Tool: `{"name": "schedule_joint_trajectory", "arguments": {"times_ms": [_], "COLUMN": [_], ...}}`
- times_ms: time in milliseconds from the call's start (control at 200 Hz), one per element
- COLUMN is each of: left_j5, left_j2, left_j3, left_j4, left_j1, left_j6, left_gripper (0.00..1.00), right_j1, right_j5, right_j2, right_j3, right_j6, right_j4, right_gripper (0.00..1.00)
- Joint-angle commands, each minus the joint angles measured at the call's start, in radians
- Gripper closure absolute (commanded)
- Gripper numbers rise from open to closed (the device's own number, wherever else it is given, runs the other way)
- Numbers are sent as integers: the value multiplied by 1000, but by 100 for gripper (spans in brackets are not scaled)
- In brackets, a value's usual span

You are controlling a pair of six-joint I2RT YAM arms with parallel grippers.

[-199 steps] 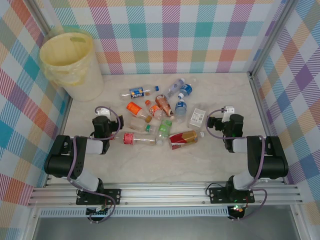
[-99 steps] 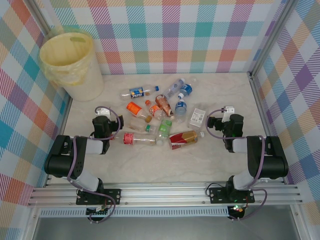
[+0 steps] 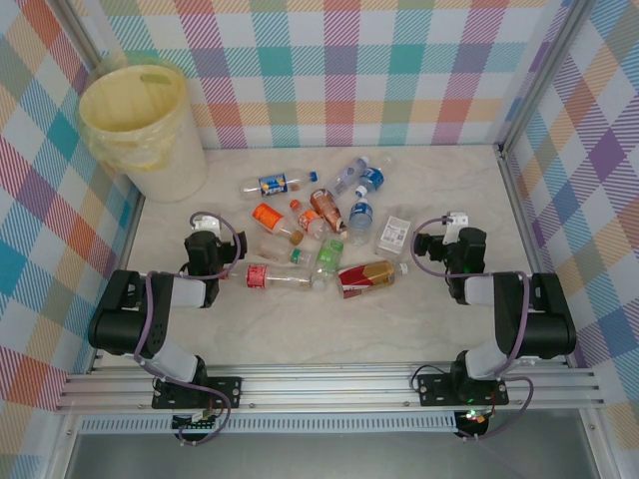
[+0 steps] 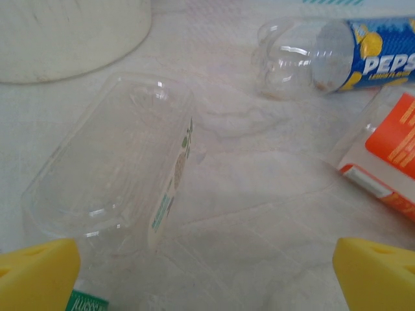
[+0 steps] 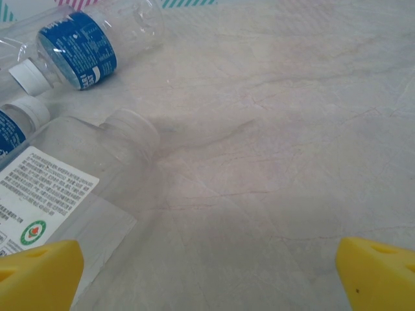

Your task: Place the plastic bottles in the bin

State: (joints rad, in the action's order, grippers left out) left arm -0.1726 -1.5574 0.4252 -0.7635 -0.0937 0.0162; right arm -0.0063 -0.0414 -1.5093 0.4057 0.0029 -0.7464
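Note:
Several plastic bottles (image 3: 319, 230) lie scattered across the middle of the table. The bin (image 3: 140, 125), a pale-yellow bucket with a bag liner, stands at the far left corner. My left gripper (image 3: 206, 234) hovers at the left of the pile, open, with bare table between its yellow fingertips (image 4: 39, 275). Ahead of it lie a clear flat bottle (image 4: 110, 162), a Pepsi bottle (image 4: 331, 55) and an orange-labelled bottle (image 4: 389, 146). My right gripper (image 3: 454, 236) sits open at the right of the pile. A square white-labelled bottle (image 5: 65, 194) lies by its left fingertip (image 5: 39, 275).
Plaid walls close in the table on the left, back and right. The bin's base (image 4: 71, 32) shows at the far left of the left wrist view. Two blue-labelled bottles (image 5: 81, 42) lie beyond the square one. Bare marble-patterned table (image 3: 329, 329) stretches between the arms.

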Motion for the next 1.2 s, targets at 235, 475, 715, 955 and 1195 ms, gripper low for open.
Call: {"name": "schedule_joint_trajectory", "arguments": {"times_ms": [235, 475, 715, 955, 1195], "left_j5": [-65, -156, -67, 93, 185], "left_j2": [202, 312, 419, 513, 565], "left_j3": [109, 206, 261, 212, 163], "left_j4": [315, 566, 814, 945, 950], "left_j1": [-19, -86, -119, -122, -125], "left_j6": [-21, -173, -437, -728, -735], "left_gripper": [0, 0, 0, 0, 0], "right_j1": [6, 8, 70, 256, 369], "right_j5": [78, -10, -153, -138, -69], "right_j2": [248, 332, 438, 497, 430], "right_j3": [196, 300, 268, 193, 224], "right_j6": [225, 615, 924, 1236, 1507], "right_j4": [532, 924, 1142, 1163, 1124], "right_gripper": [0, 0, 0, 0, 0]}}
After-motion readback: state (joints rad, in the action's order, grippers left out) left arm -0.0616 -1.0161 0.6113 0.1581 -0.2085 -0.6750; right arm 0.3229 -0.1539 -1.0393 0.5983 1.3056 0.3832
